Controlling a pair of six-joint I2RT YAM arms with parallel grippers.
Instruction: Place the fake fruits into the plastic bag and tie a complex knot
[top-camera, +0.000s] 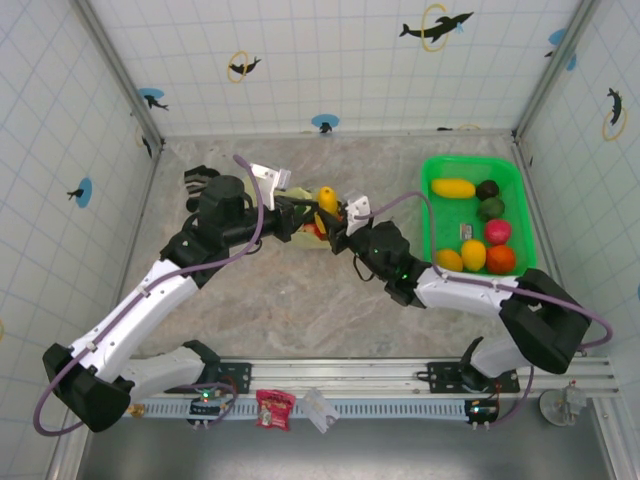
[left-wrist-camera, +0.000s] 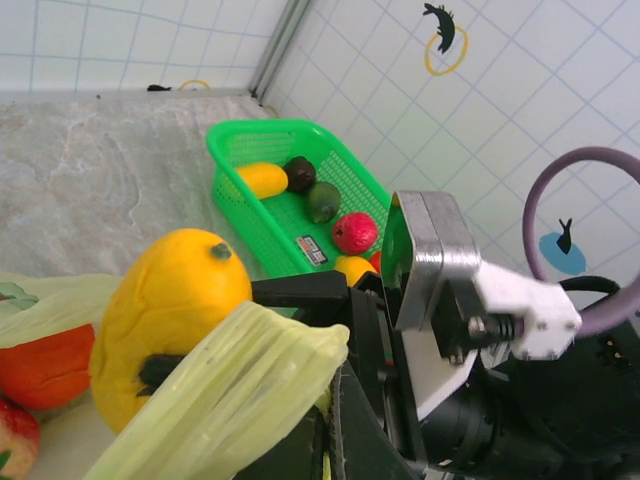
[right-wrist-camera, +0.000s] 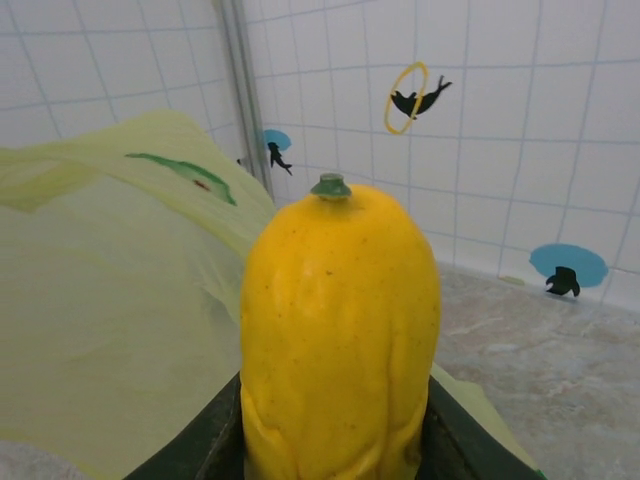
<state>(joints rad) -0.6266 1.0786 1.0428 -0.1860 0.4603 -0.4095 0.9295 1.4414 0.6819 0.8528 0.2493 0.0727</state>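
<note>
The plastic bag (top-camera: 303, 236) lies mid-table, pale yellow and crinkly, with an orange fruit (left-wrist-camera: 45, 365) and a red one (left-wrist-camera: 12, 440) inside. My left gripper (top-camera: 293, 212) is shut on a bunched handle strip of the bag (left-wrist-camera: 230, 390), its jaws (left-wrist-camera: 330, 420) pinching the strip's end. My right gripper (top-camera: 338, 215) is opening around a long yellow fruit (right-wrist-camera: 340, 330), upright, stem up, between its black fingers (right-wrist-camera: 195, 445), right at the bag's mouth. The same yellow fruit (left-wrist-camera: 170, 300) shows in the left wrist view beside the handle. The bag's wall (right-wrist-camera: 110, 300) rises left of it.
A bright green basket (top-camera: 432, 215) stands at the right with several fruits: a yellow one (top-camera: 453, 188), a dark brown one (top-camera: 487, 190), a green one (top-camera: 491, 209), a pink one (top-camera: 497, 232) and an orange one (top-camera: 501, 259). Tiled walls close in the table.
</note>
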